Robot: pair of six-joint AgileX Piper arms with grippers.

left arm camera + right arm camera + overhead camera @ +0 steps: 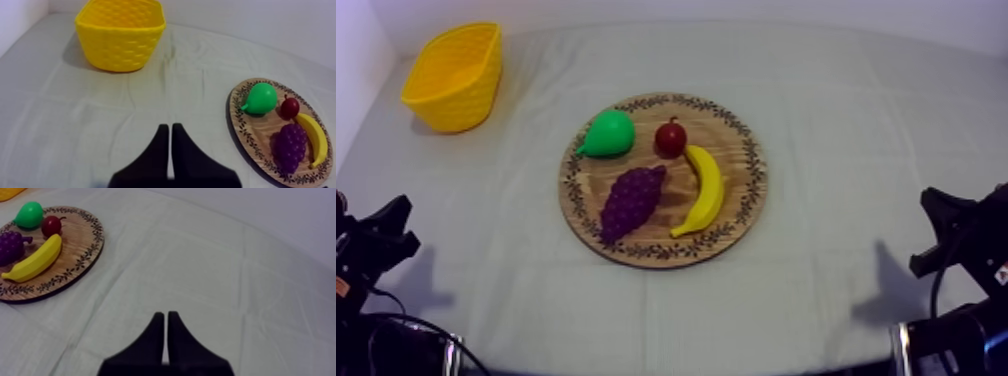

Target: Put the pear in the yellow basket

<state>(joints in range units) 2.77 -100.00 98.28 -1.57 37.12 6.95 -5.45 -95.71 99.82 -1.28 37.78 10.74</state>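
A: State of the left fingers (164, 131)?
B: Pressed together in a narrow wedge, pinching nothing. Parked low over the grey-white cloth of the table (836, 120), likely at rest before any reach.
A: Right fingers (160, 319)?
B: Same: flat against each other, nothing between. Parked too, well apart from everything.
A: Place of the green toy pear (608, 133)?
B: Lying on its side on the round wooden board with a patterned rim (738, 200). Ahead and to the right of the left fingers, well apart. From the right fingers: ahead-left, at the board's far side, past the yellow toy banana (706, 190) and the small red fruit (670, 138).
A: Neighbours?
B: Just beside the small red fruit, touching or not cannot tell. Near the purple bunch of grapes (632, 200), apart from it. Free on the side away from both, so probably room there for fingers.
A: Yellow woven basket (461, 100)?
B: Upright, mouth up, ahead and slightly left of the left fingers, far off. Ready for a drop from above.
A: Progress?
B: Not yet started. Judged easier from the left: pear and basket both on that side. Risk: smooth rounded body, likely to roll or slip under an off-centre pinch.
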